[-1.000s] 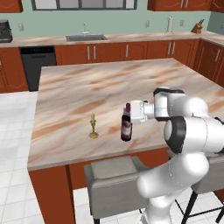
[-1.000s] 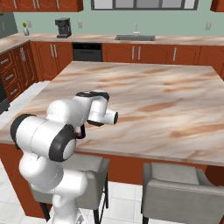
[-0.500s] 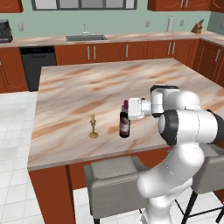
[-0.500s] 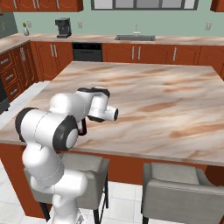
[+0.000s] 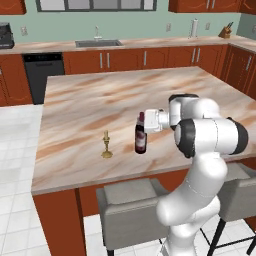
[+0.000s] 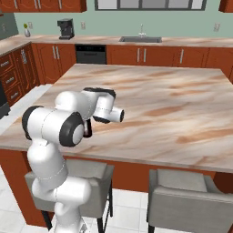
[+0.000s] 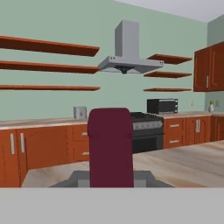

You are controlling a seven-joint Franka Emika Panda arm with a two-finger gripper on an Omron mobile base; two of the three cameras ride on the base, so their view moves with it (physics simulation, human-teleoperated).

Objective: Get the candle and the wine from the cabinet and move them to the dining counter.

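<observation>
The wine (image 5: 140, 140), a dark bottle with a maroon neck and a pale label, stands upright on the dining counter (image 5: 95, 100) near its front edge. My gripper (image 5: 144, 121) reaches in from the right and is shut on its neck. In the hand view the maroon neck capsule (image 7: 111, 148) stands close in front, at the bottom centre. The candle (image 5: 106, 146), in its slim brass holder, stands upright on the counter a short way left of the bottle, apart from it. The cabinet (image 7: 48, 65), open wooden wall shelves, shows far behind in the hand view.
Grey stools (image 5: 130, 200) (image 6: 182, 200) are tucked under the counter's near edge. The wall counter with sink (image 5: 97, 44) runs along the back. In the hand view a range hood (image 7: 127, 61), a stove and a microwave (image 7: 162, 106) stand beyond the counter.
My arm's elbow has swung up. The gripper and the bottle have shifted slightly left along the counter. The candle has stayed put.
</observation>
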